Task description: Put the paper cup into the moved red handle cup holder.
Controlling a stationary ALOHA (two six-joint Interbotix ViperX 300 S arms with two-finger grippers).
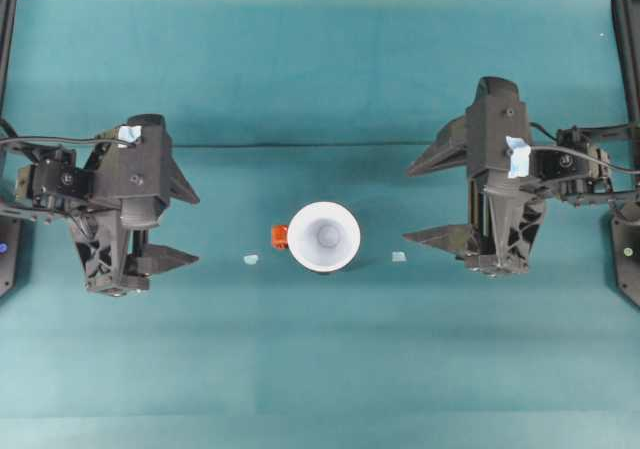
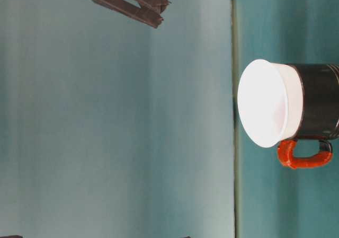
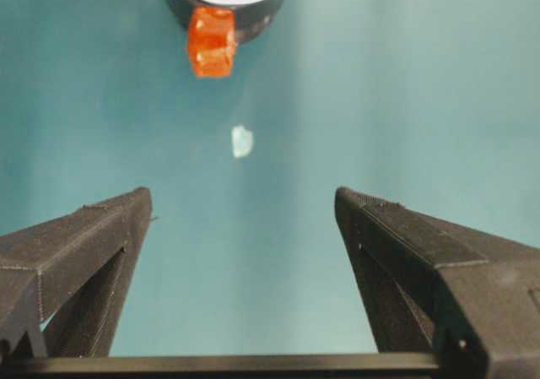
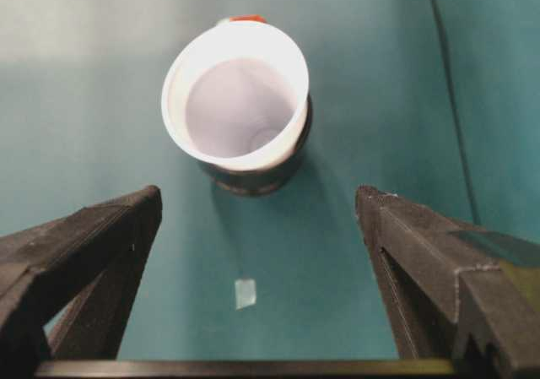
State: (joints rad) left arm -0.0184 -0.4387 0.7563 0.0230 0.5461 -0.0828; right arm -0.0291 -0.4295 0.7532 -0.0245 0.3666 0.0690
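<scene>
The white paper cup (image 1: 324, 235) sits upright inside the black red handle cup holder (image 2: 318, 106) at the middle of the table, its rim (image 4: 236, 88) standing above the holder's wall (image 4: 253, 179). The holder's red handle (image 1: 279, 235) points toward the left arm and shows in the left wrist view as an orange tab (image 3: 211, 41). My left gripper (image 1: 185, 229) hovers open to the left of the cup, well apart from it. My right gripper (image 1: 425, 201) hovers open to the right, also apart. Neither holds anything.
Two small pale tape marks lie on the teal table, one left of the holder (image 1: 250, 260) and one right of it (image 1: 398, 257). A seam in the table cover (image 1: 300, 146) runs across behind the cup. Black frame posts stand at both side edges.
</scene>
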